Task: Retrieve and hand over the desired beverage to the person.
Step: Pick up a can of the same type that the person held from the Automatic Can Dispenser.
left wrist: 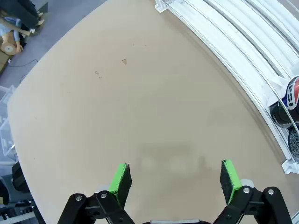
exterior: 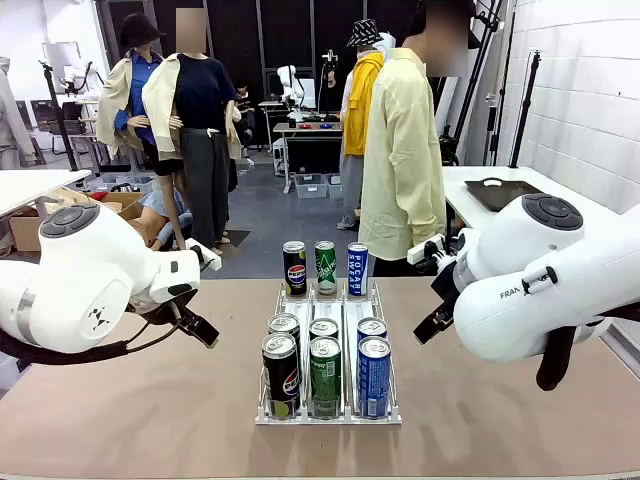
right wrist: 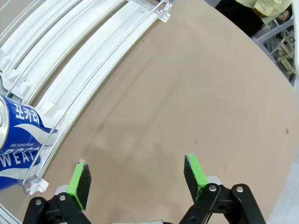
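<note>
Cans (exterior: 324,375) in clear rack (exterior: 328,419)

Left tool (left wrist: 175,173) and right tool (right wrist: 138,173) each hover above the table (left wrist: 140,107), jaws spread wide, nothing between them. Left arm (exterior: 70,285) and right arm (exterior: 545,290) bend inward from the table's sides.
</note>
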Robot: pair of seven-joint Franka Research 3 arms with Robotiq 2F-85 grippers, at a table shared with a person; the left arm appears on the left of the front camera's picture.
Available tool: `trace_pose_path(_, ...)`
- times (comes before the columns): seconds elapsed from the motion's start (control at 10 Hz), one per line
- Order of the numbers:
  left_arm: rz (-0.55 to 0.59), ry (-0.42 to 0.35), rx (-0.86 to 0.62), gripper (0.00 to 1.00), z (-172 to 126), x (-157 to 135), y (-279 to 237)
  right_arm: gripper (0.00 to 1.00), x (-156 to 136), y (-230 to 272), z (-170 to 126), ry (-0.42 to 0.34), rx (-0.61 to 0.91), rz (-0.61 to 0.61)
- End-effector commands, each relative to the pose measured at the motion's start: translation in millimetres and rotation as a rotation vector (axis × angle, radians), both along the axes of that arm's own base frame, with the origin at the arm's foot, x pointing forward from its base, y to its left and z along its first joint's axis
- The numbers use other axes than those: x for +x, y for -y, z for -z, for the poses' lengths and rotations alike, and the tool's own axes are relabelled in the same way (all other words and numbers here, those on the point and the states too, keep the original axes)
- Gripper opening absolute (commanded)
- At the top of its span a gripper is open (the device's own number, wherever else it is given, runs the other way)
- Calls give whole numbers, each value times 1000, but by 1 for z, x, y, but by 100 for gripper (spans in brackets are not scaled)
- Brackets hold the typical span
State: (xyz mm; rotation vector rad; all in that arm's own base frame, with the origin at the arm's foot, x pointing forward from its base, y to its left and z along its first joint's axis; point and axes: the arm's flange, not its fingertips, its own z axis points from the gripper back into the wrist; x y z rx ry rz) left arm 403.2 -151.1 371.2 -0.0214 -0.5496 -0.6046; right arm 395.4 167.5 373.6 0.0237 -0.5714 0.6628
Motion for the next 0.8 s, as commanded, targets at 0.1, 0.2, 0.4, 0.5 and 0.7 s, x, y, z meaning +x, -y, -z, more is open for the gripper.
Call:
trace_pose_path(0.1,0,0,0,100,0,0,0,100,0,0,0,0,0,0)
trace_pose_path(0.2,0,0,0,100,0,0,0,100,0,0,0,0,0,0)
trace_pose_path(0.4,0,0,0,100,0,0,0,100,0,0,0,0,0,0)
trace_pose_path(0.5,0,0,0,100,0,0,0,100,0,0,0,0,0,0)
trace_pose_path(0.7,0,0,0,100,0,0,0,100,0,0,0,0,0,0)
